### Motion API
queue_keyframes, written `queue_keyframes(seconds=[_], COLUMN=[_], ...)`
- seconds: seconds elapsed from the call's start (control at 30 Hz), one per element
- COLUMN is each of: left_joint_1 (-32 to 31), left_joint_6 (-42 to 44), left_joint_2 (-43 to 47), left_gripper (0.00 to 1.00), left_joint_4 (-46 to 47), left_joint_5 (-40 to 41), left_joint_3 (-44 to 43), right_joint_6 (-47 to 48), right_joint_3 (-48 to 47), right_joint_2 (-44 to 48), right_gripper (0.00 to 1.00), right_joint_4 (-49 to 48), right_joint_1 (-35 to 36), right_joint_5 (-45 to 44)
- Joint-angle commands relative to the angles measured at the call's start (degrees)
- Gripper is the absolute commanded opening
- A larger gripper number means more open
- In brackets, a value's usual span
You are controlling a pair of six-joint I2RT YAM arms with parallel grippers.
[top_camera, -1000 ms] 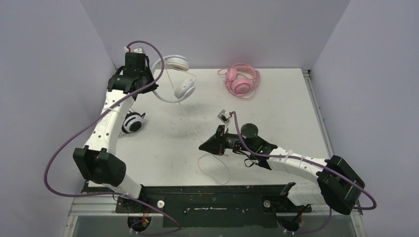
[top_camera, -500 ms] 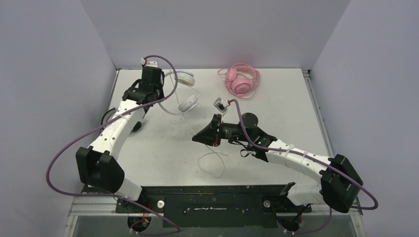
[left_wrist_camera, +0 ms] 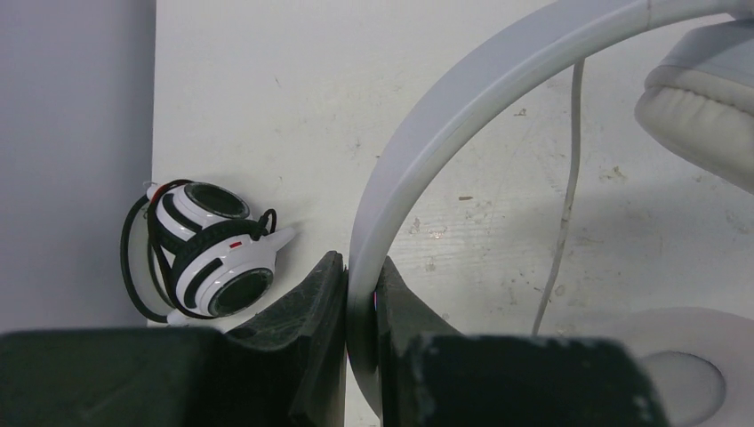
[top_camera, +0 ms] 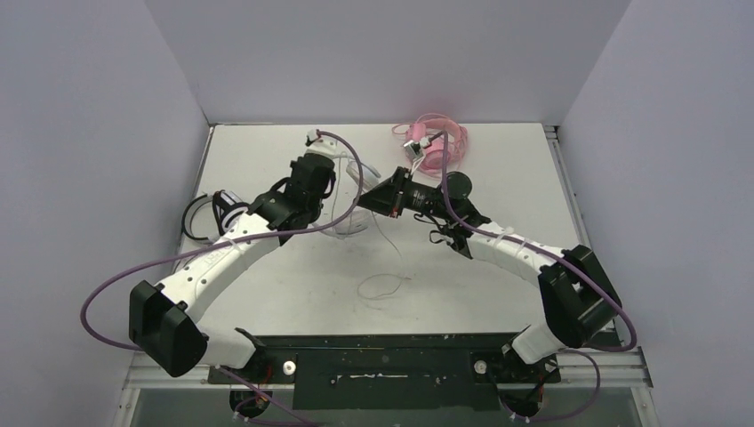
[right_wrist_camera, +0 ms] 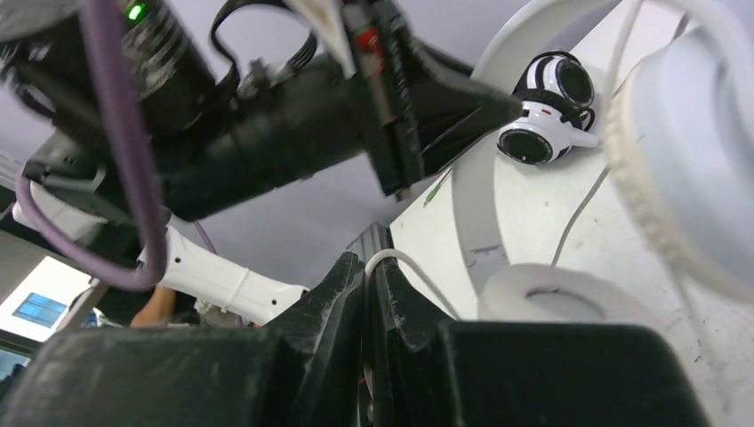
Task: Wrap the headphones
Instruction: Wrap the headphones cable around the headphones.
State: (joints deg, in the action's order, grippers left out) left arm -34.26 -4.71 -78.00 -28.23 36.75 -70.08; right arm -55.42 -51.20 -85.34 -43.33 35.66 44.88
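Observation:
My left gripper (top_camera: 327, 206) is shut on the headband (left_wrist_camera: 418, 151) of the all-white headphones (top_camera: 348, 228) and holds them over the table's middle. An ear cup (left_wrist_camera: 702, 98) hangs at the right of the left wrist view. My right gripper (top_camera: 366, 201) is close beside them, shut on their thin white cable (right_wrist_camera: 400, 262). The rest of the cable trails to a loop on the table (top_camera: 382, 285). The black-and-white headphones (top_camera: 213, 213) lie at the left edge and show in the left wrist view (left_wrist_camera: 209, 258). The pink headphones (top_camera: 437, 147) lie at the back, partly hidden by my right wrist.
Grey walls close in the white table (top_camera: 533, 196) on the left, back and right. My two arms meet over the table's middle, with their purple cables (top_camera: 124, 276) looping out at the sides. The left arm's gripper body fills the top of the right wrist view (right_wrist_camera: 293, 116).
My left gripper has carried the white headphones from the back left corner to the table's middle. My right gripper has moved back with the cable to meet them.

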Motion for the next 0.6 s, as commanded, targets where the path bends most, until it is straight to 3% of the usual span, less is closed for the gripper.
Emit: queue_keyframes(seconds=[0.0,0.23,0.3,0.57], left_joint_1=[-2.4,-4.0,-4.1,-4.2], left_joint_6=[2.9,2.6,2.5,0.3], left_joint_2=[2.3,-0.5,-1.5,-7.3], left_gripper=[0.0,0.0,0.0,0.0], left_joint_4=[2.8,-6.7,-9.2,-19.5], left_joint_5=[3.7,0.3,-0.4,-5.9], left_joint_3=[-0.3,-3.9,-4.8,-11.4], right_joint_6=[-8.1,-6.8,-4.5,10.5], right_joint_3=[-4.2,-9.5,-11.3,-18.6], right_joint_2=[-3.4,-7.3,-7.5,-8.3], right_gripper=[0.06,0.04,0.0,0.0], right_joint_4=[-10.8,-5.8,-0.4,21.1], right_joint_1=[-3.4,-8.8,-10.0,-12.4], right_joint_5=[4.6,11.0,12.0,12.3])
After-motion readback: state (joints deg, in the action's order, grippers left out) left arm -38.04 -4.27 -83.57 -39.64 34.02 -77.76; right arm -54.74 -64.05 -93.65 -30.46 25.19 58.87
